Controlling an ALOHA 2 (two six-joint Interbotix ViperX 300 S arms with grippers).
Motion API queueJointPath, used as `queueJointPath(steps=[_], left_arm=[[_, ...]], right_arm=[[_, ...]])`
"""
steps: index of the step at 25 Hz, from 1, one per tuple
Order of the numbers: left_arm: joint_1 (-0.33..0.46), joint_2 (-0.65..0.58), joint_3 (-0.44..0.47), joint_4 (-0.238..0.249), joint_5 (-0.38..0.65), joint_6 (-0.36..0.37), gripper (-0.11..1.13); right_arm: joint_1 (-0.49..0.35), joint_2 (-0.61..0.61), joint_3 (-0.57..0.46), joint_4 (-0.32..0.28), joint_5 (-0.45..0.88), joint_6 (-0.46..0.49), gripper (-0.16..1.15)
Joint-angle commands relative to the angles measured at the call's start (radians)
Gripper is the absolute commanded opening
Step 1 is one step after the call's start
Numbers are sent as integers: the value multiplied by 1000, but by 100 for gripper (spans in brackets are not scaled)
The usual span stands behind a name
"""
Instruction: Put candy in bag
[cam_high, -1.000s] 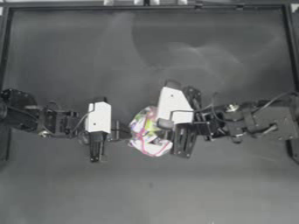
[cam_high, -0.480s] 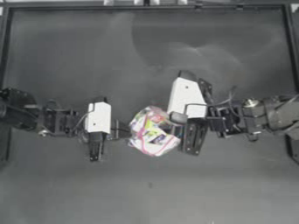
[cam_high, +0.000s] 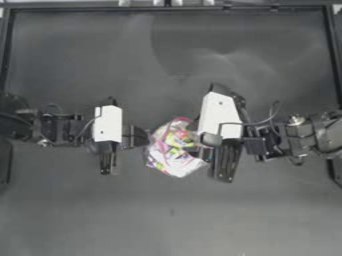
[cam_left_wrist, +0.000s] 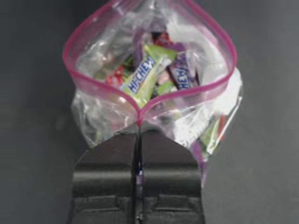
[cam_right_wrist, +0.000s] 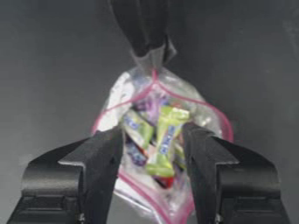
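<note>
The clear bag (cam_high: 172, 149) with a pink rim hangs in the middle of the table, full of multicoloured sweets. My left gripper (cam_left_wrist: 139, 131) is shut on the bag's rim (cam_left_wrist: 140, 114) and holds its mouth open; from above it (cam_high: 141, 136) sits at the bag's left side. My right gripper (cam_right_wrist: 154, 131) is at the bag's right side (cam_high: 200, 141), over the mouth with its jaws apart. A pale yellow-green wrapped candy (cam_right_wrist: 165, 140) shows between those jaws, inside the bag's mouth. I cannot tell whether the jaws touch it.
Both arms meet at mid-table, the left arm (cam_high: 53, 129) from the left and the right arm (cam_high: 294, 137) from the right. The dark table (cam_high: 174, 60) stretches behind and in front of them. A raised frame edge (cam_high: 167, 6) runs along the far side.
My right gripper has shifted slightly to the right beside the bag, and its arm has drawn back toward its base. The left gripper has held the bag's rim in place.
</note>
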Motion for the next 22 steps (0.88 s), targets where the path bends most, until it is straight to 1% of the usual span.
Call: queueJointPath(steps=[1, 6, 14, 22], left_arm=[[2, -55, -25, 3, 6, 2, 4], [2, -94, -21, 6, 17, 3, 4], [0, -176, -3, 15, 84, 2, 4], [-17, -179, 18, 9, 95, -2, 4]], right_arm=[[3, -41, -6, -5, -3, -2, 80], [3, -69, 9, -5, -2, 0, 80], [3, -81, 17, -5, -2, -2, 80], [3, -81, 17, -5, -2, -2, 80]])
